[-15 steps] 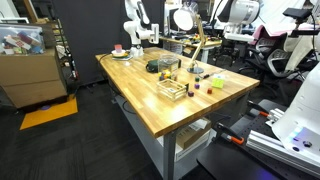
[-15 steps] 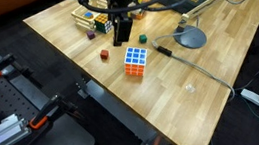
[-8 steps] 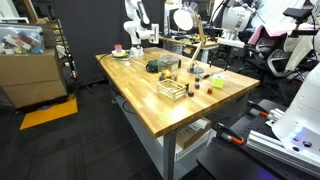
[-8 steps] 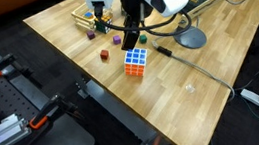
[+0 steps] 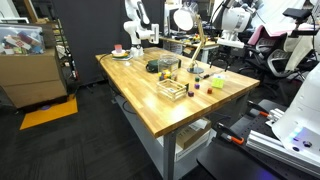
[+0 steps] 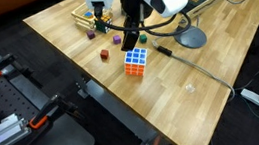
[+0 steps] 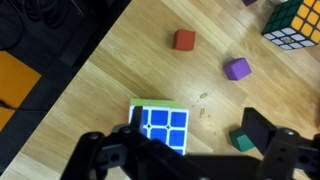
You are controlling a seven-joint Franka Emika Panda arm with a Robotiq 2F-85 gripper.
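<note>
Your worktop is pale butcher-block wood on a grey frame, standing on a dark floor. You see an orange mat lying beside a cardboard box, and a black partition rises behind.

In an exterior view I see a wooden table bearing a wooden tray, small blocks and a far plate.

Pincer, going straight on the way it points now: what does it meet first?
Probably the Rubik's cube, lying below the open pincer, off-centre toward one finger. The teal block near the other finger might touch too; depth is unclear.
</note>
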